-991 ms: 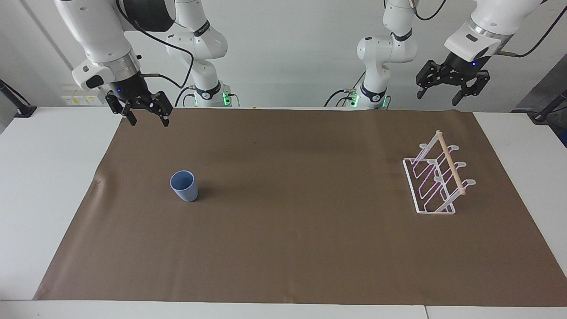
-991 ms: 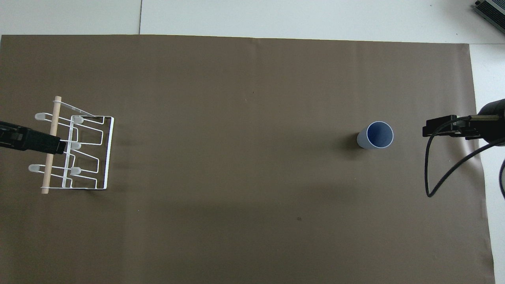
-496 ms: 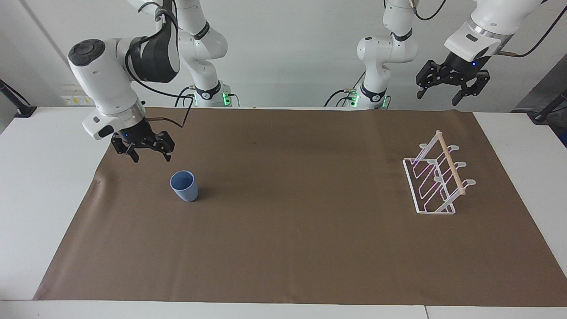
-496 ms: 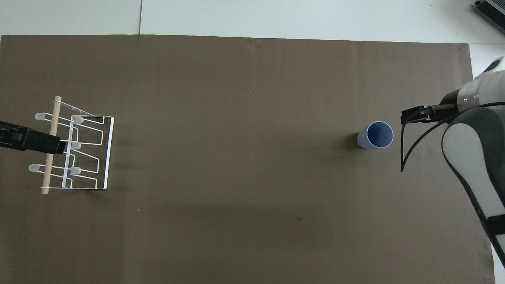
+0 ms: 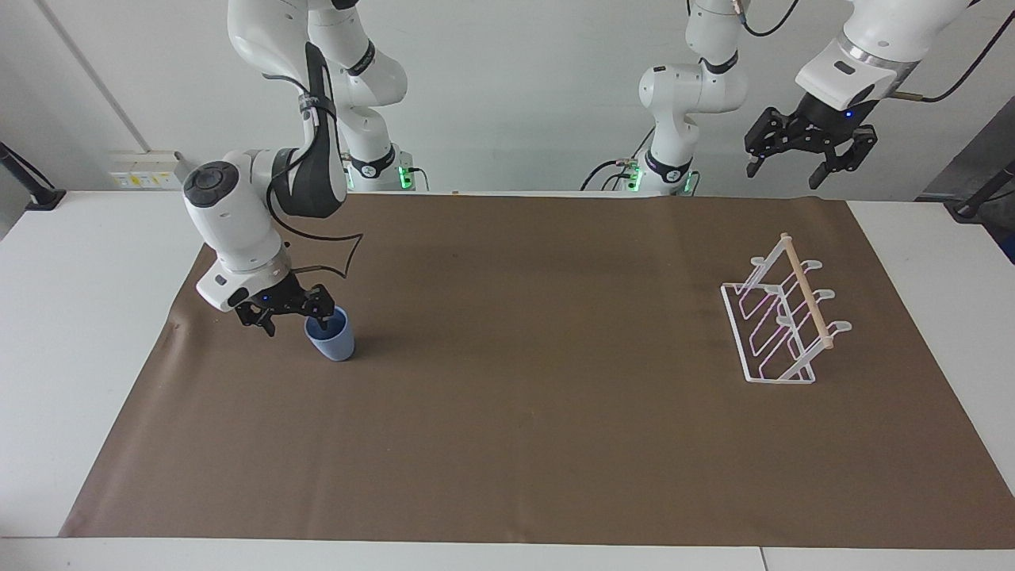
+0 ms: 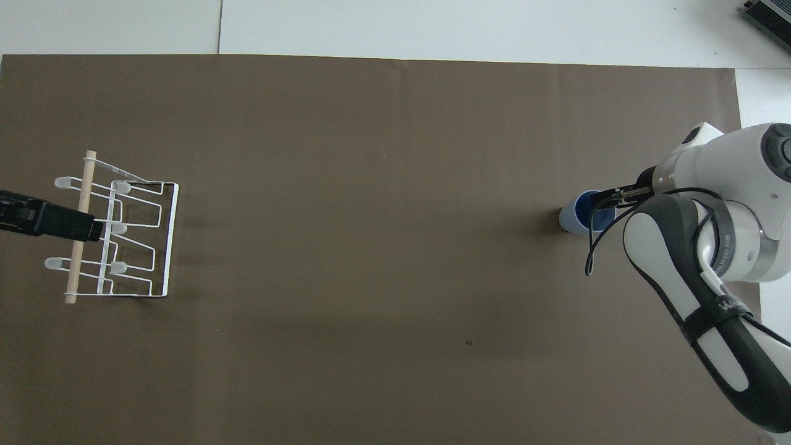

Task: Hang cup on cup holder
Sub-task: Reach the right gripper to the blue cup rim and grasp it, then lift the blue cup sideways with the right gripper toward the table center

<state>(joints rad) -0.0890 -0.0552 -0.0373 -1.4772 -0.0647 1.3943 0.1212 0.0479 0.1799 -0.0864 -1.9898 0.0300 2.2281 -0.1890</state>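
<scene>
Cup (image 5: pixel 331 336) stands upright on the brown mat (image 5: pixel 507 412), toward the right arm's end. Right gripper (image 5: pixel 290 315) is low at the cup's rim, jaws spread, one finger over the mouth. Left gripper (image 5: pixel 809 149) waits raised over the holder (image 5: pixel 781 321), jaws apart.

On the tabletop (image 5: pixel 95 333) the cup (image 5: pixel 333 339) stands at my right arm's end, the cup holder (image 5: pixel 781 317) well apart at my left arm's end. My right hand (image 5: pixel 292 317) sits at the cup's rim, one finger inside; in the overhead view it is at the cup's three o'clock. My left hand (image 5: pixel 809 155) waits raised over the cup holder's end.
</scene>
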